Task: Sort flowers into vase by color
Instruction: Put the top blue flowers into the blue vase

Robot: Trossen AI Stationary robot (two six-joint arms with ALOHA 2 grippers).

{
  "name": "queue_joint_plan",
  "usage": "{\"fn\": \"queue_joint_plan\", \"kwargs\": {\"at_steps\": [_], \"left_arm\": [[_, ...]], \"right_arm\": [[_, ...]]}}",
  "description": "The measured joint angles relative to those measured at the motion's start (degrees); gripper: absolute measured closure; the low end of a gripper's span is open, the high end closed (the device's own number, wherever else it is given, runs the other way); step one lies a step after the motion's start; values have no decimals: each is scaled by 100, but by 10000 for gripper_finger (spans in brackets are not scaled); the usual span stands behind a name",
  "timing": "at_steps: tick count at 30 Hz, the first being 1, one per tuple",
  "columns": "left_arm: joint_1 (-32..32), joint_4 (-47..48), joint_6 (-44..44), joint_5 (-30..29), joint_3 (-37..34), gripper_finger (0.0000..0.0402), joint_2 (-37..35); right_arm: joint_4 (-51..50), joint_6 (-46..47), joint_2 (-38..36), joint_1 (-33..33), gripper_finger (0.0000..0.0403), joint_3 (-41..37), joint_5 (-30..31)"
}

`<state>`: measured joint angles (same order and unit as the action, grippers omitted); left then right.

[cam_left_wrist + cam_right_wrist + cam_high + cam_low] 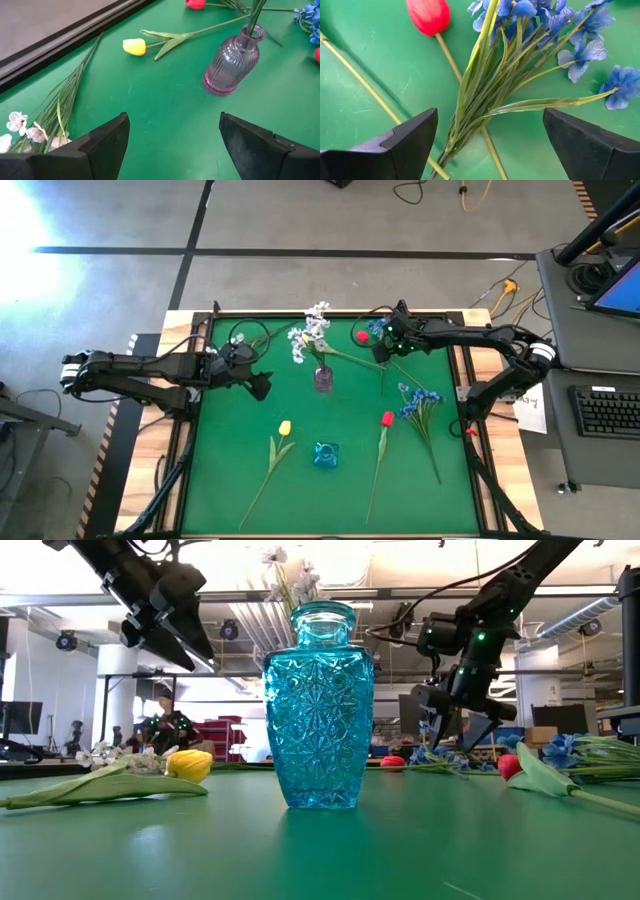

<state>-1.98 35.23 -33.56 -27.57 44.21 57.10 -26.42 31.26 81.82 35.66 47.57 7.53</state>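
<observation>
Sorting barely underway: only the ribbed lilac glass vase (323,378) appears to be holding white-blossom stems.
Both the left gripper (172,142) and the right gripper (490,142) are hovering wide open, gripping nothing.

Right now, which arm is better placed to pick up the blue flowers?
Probably the right. Its open end effector hovers directly above the blue flowers, its fingers either side of their stems. The left end effector, also open, hangs near the table's left edge by a white spray.
</observation>
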Motion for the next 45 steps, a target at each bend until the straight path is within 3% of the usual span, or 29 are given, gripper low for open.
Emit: {"fn": "queue_joint_plan", "kwargs": {"at_steps": [28, 45], "left_arm": [[16, -183, -205, 150, -3, 106, 0], [684, -183, -891, 204, -76, 106, 0]], "right_arm": [[144, 37, -7, -15, 49, 0, -46], [133, 193, 4, -13, 49, 205, 18]]}}
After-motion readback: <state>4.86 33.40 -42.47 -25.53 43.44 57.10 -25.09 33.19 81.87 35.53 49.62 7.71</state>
